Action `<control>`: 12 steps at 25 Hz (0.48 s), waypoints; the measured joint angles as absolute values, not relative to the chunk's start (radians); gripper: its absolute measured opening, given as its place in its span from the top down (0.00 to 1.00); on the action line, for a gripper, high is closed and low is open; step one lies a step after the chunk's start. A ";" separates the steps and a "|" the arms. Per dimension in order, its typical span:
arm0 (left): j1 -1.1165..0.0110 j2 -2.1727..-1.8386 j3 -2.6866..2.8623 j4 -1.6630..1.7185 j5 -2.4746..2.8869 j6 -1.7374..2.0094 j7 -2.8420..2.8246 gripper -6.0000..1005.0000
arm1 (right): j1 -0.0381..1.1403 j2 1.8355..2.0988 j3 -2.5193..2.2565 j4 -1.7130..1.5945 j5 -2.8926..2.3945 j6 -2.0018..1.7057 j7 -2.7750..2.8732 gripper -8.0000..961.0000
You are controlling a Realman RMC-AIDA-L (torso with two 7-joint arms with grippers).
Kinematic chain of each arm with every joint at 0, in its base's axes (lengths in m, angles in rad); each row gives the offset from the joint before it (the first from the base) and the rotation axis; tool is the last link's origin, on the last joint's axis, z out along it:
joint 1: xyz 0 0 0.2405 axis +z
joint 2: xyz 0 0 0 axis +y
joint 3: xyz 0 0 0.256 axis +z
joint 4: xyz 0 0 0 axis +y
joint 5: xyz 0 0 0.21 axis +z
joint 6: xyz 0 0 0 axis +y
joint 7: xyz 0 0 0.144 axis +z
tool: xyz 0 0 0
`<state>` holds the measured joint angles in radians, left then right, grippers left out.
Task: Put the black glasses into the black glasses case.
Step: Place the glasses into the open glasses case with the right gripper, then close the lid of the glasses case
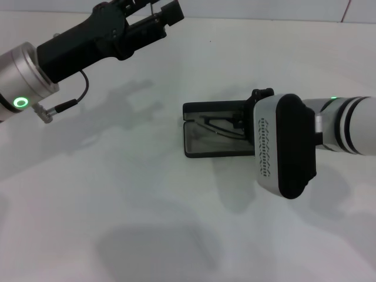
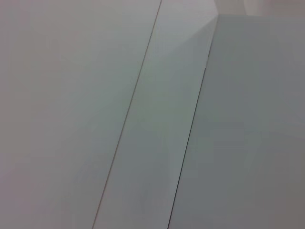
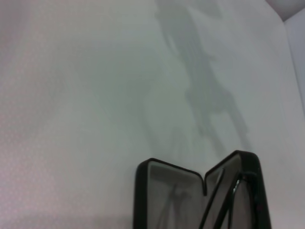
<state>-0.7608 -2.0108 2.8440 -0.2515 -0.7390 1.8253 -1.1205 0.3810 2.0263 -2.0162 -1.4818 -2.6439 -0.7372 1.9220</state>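
The black glasses case (image 1: 214,154) lies open near the middle of the white table, grey lining up, its lid standing along the far side. The black glasses (image 1: 218,126) are held over it by my right gripper, thin frame and temple arms showing against the lining. My right gripper (image 1: 245,120) reaches in from the right over the case's right end, mostly hidden behind its own wrist housing. The right wrist view shows the open case (image 3: 138,191) with the glasses (image 3: 224,200) over one half. My left gripper (image 1: 167,14) is held high at the far left, well away from the case.
The white table (image 1: 117,205) spreads around the case, with arm shadows on it. A wall edge runs along the back. The left wrist view shows only pale panels (image 2: 152,119) with seams.
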 joint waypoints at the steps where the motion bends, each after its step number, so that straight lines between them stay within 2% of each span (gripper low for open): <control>1: -0.761 -2.011 2.844 -0.252 -0.739 1.825 -1.120 0.22 | 0.381 2.026 -2.019 -1.482 -2.648 -0.739 1.920 0.88; 9: -0.754 -2.013 2.844 -0.252 -0.735 1.829 -1.120 0.22 | 0.377 2.028 -2.024 -1.493 -2.651 -0.772 1.923 0.88; 12: -0.749 -2.013 2.844 -0.252 -0.733 1.831 -1.120 0.22 | 0.373 2.027 -2.019 -1.503 -2.650 -0.782 1.923 0.80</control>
<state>-0.7493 -2.0130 2.8440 -0.2516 -0.7327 1.8312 -1.1197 0.3727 2.0269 -2.0194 -1.5032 -2.6505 -0.7823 1.9230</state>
